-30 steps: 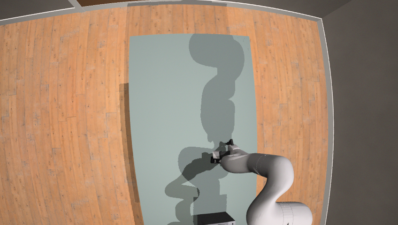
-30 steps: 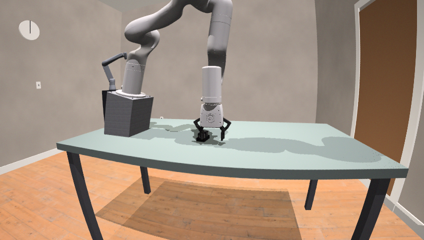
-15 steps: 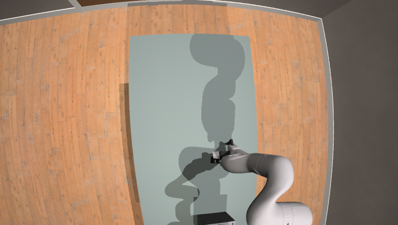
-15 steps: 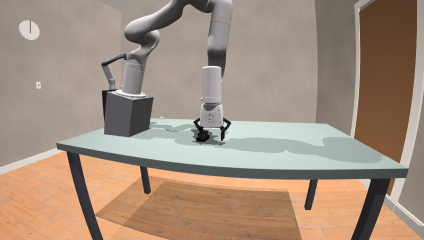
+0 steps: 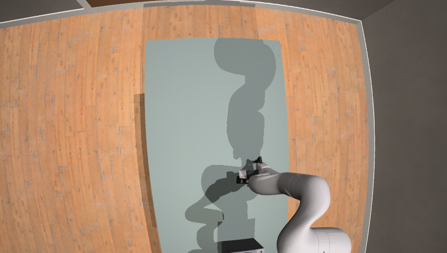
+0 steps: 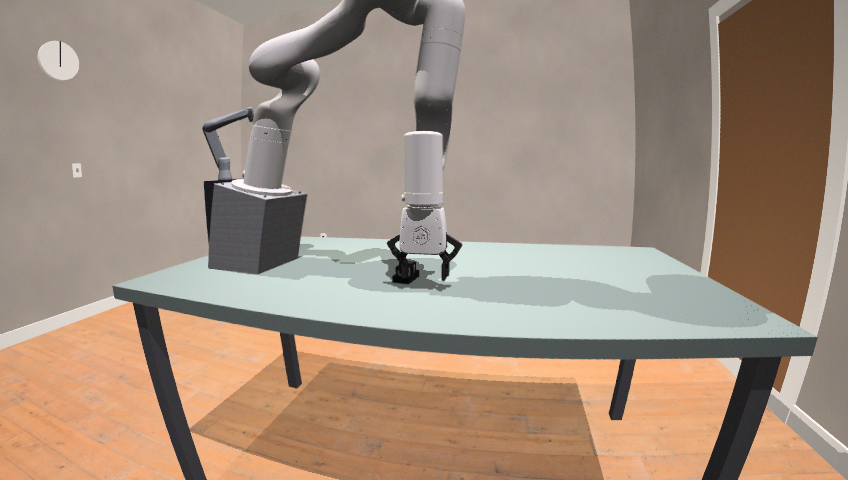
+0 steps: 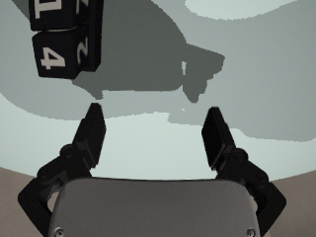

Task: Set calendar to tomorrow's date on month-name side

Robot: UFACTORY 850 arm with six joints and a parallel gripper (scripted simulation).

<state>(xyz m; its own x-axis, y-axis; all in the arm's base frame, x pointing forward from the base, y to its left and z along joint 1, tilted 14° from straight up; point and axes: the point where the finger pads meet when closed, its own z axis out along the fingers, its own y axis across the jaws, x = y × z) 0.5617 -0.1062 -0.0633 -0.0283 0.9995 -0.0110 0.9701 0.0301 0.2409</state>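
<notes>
The jaws of the gripper (image 5: 253, 166) (image 6: 426, 274) (image 7: 155, 110) are spread wide, and nothing is held between them. In the wrist view, bare table (image 5: 188, 109) (image 6: 511, 321) (image 7: 143, 158) and shadow are seen between the fingertips. The calendar (image 5: 239, 180) (image 6: 405, 273) (image 7: 94, 44) is set near the gripper, outside the gap, ahead of one finger in the wrist view and partly cut off by the frame's edge. On it, a cube marked 4 (image 7: 53, 55) is placed beside a cube marked 1 (image 7: 46, 15); on an adjoining face of the first, a 2 is shown. The month's name cannot be made out. Above the table, the gripper is carried pointing downward by the arm (image 5: 313, 187) (image 6: 440, 65), which is mounted on a dark block (image 6: 238, 231) at one end of the tabletop. Farther off, a round clock (image 6: 58, 60) is mounted on the wall, and a brown door (image 6: 773, 148) is seen across the room.
</notes>
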